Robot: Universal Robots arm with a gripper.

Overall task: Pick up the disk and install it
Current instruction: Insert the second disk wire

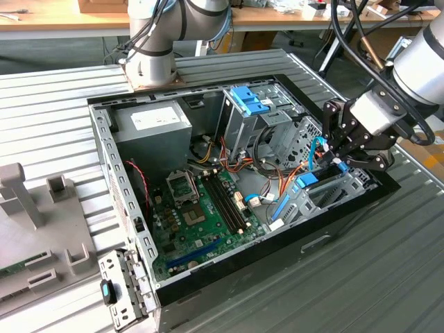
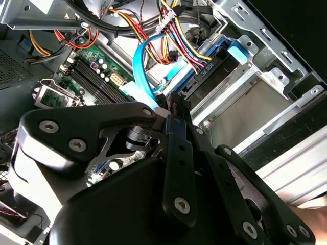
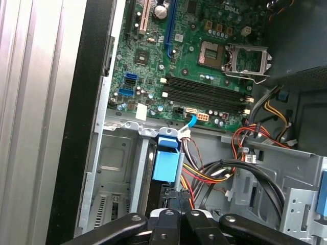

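Note:
The disk (image 2: 217,76) lies in the metal drive bay (image 1: 340,191) at the front corner of the open computer case (image 1: 104,173), at the exterior view's right. Its dark body runs along a blue carrier rail (image 2: 239,51). A blue tab (image 3: 167,166) shows at its end in the first wrist view. Blue, red and yellow cables (image 2: 173,46) run to the disk's inner end. My gripper (image 1: 340,158) hangs right over the bay. Its fingers (image 2: 173,132) are shut together, tips at the disk's edge. I cannot tell whether they pinch it.
The green motherboard (image 1: 201,208) fills the case floor. A grey power-supply box (image 1: 152,121) and a tall cage with a blue latch (image 1: 246,100) stand at the back. A grey fixture (image 1: 28,208) sits at the exterior view's left on the ribbed table (image 1: 388,277).

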